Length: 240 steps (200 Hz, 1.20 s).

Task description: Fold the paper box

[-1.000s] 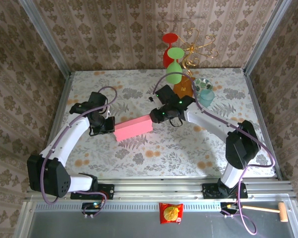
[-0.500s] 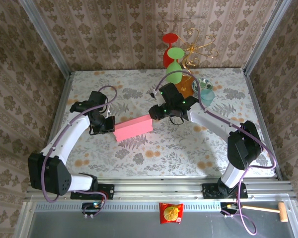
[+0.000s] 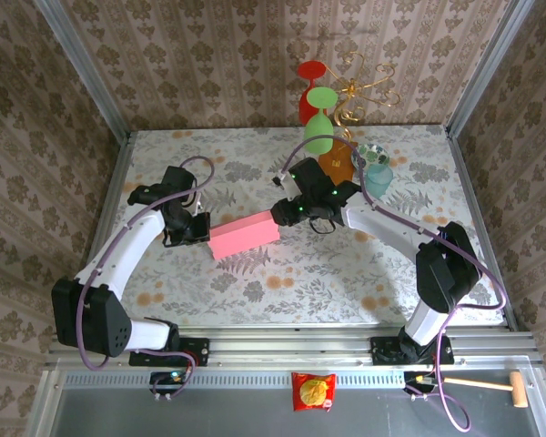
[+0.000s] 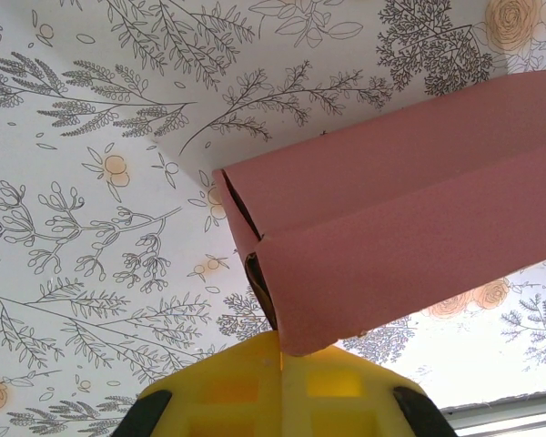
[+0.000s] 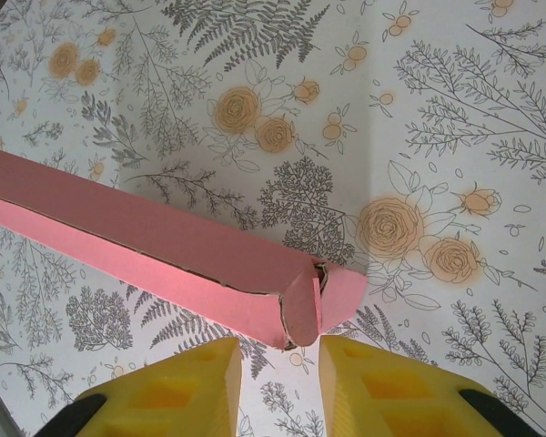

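Paper box (image 3: 244,237) sits as a long, closed pink bar at the centre of the worktop (image 3: 346,273), spanned between both arms. Left gripper (image 4: 280,353): jaws shut, tips butted against the box's left end, which I judge braces it. I cannot tell if a flap edge is pinched. Right gripper (image 5: 279,355): jaws narrowly parted, end tab (image 5: 300,314) at their mouth, not clamped. I judge it is lining up to tuck that tab.

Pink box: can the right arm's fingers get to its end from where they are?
Probably yes. The right arm's fingers stand apart right at the end of the paper box. Its little flap sits just ahead of the gap, with nothing in between.
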### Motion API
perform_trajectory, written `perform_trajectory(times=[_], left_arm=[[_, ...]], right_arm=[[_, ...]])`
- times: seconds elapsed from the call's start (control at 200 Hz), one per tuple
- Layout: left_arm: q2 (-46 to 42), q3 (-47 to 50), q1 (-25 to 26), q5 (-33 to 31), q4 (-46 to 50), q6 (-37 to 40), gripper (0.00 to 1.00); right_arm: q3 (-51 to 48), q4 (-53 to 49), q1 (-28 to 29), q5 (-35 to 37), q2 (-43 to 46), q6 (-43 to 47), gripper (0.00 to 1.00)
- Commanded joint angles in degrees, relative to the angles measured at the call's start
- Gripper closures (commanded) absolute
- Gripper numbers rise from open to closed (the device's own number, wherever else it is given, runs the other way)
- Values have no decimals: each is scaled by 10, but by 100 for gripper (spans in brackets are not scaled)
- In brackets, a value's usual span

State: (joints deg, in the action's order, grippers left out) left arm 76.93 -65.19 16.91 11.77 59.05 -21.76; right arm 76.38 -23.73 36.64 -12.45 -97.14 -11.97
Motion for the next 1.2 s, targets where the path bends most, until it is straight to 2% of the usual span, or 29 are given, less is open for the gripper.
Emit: perform_trajectory(times=[0.0, 0.36, 0.575, 0.915, 0.975, 1.075, 1.195], left_arm=[[11, -5, -4, 0, 27, 12, 100], [10, -6, -4, 3, 24, 14, 100], [10, -7, -4, 4, 24, 14, 100], [9, -11, -4, 6, 25, 16, 100], [8, -12, -4, 6, 27, 16, 100], [8, -16, -5, 6, 30, 15, 100], [8, -17, -6, 7, 32, 16, 100]], right_arm=[[18, 1, 2, 7, -9, 2, 71], [45, -14, 3, 22, -34, 3, 78], [52, -23, 4, 29, -41, 4, 88], [53, -30, 10, 54, -42, 5, 92], [53, -29, 10, 56, -41, 4, 90], [51, -28, 11, 55, -36, 3, 76], [48, -27, 11, 52, -33, 4, 76]])
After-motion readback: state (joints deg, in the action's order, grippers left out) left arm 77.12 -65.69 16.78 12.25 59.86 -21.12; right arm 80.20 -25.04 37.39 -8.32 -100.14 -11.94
